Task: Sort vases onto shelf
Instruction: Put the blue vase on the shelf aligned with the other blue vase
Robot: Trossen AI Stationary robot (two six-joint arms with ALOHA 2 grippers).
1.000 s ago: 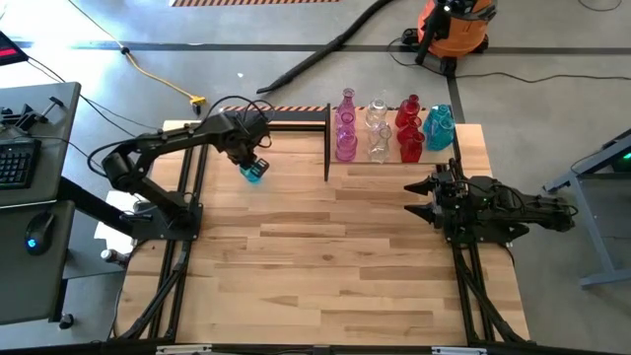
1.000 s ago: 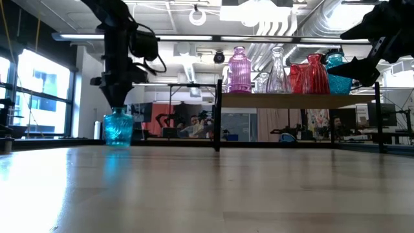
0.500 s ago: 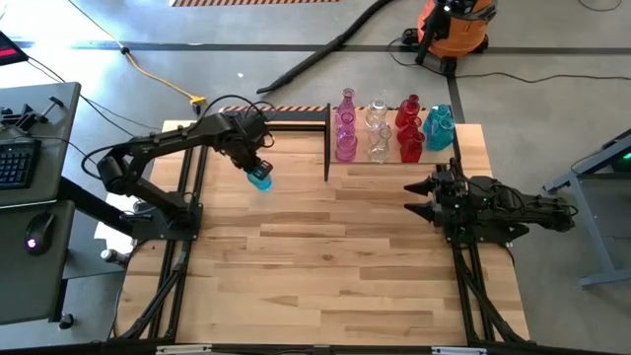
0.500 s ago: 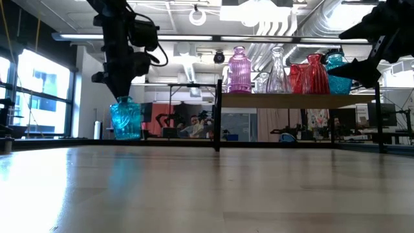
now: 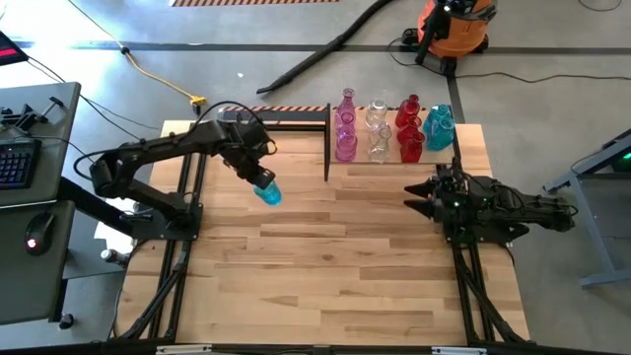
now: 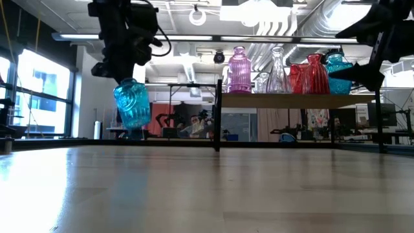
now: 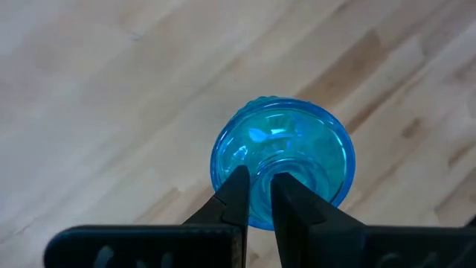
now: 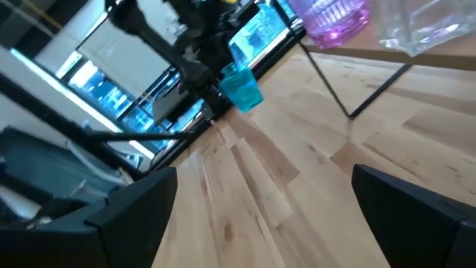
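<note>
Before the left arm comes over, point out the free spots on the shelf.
The shelf is crowded: pink, clear, red and teal vases fill it in the high view. No open gap shows there. Bare tabletop lies between the left tool, holding a teal vase, and the right tool.

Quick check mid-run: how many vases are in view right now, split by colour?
Pink vases: 2
Clear vases: 2
Red vases: 2
Teal vases: 2, one of them held by the left end effector
Total: 8
</note>
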